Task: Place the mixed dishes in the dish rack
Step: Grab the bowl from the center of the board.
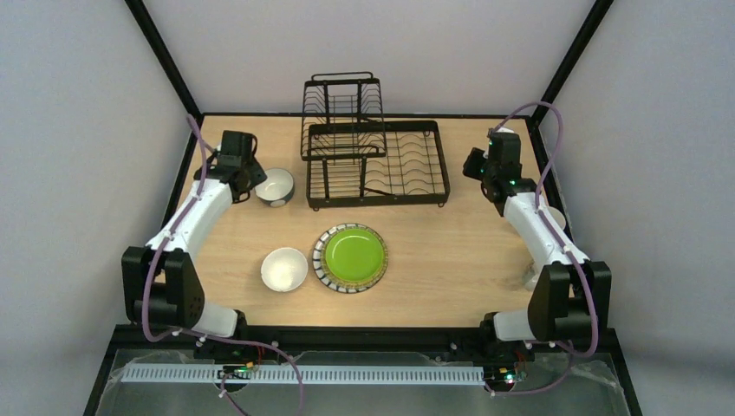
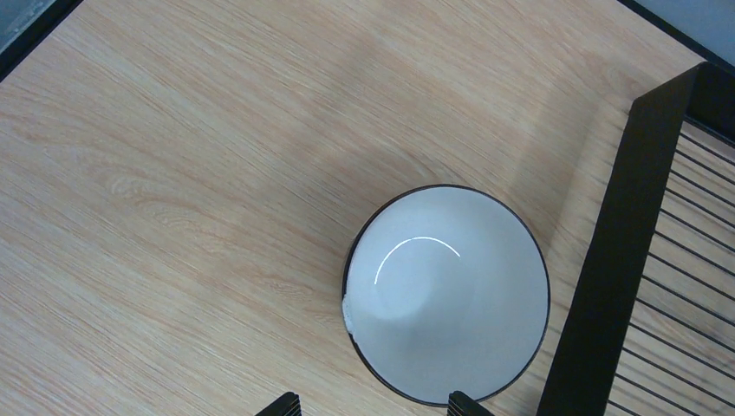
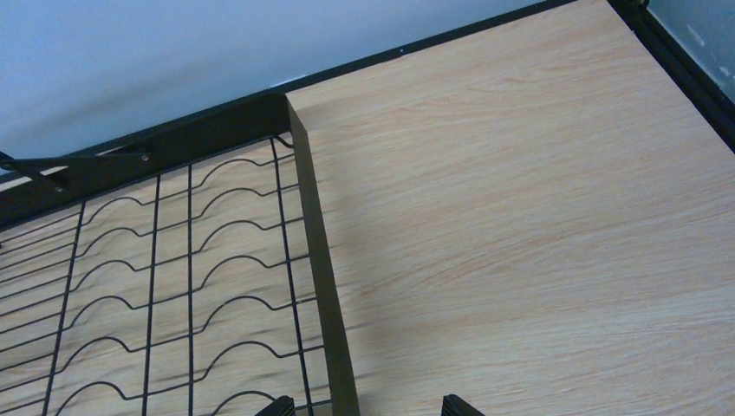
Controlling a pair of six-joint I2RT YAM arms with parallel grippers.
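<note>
While over the blue-outside bowl [image 2: 446, 316], left jaws wide apart.

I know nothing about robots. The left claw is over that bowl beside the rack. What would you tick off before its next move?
1. The left gripper open: ok, fingertips wide apart.
2. The dark-rimmed bowl in reach: ok, its near rim shows between those fingertips.
3. Bowl upright, nothing inside: ok.
4. Room beside the dish rack: cannot tell; the bowl sits close to its frame.
5. Rack slots free: ok, no dish shows in them.
6. The right gripper out of the way: ok, open, at the rack's other side.
</note>
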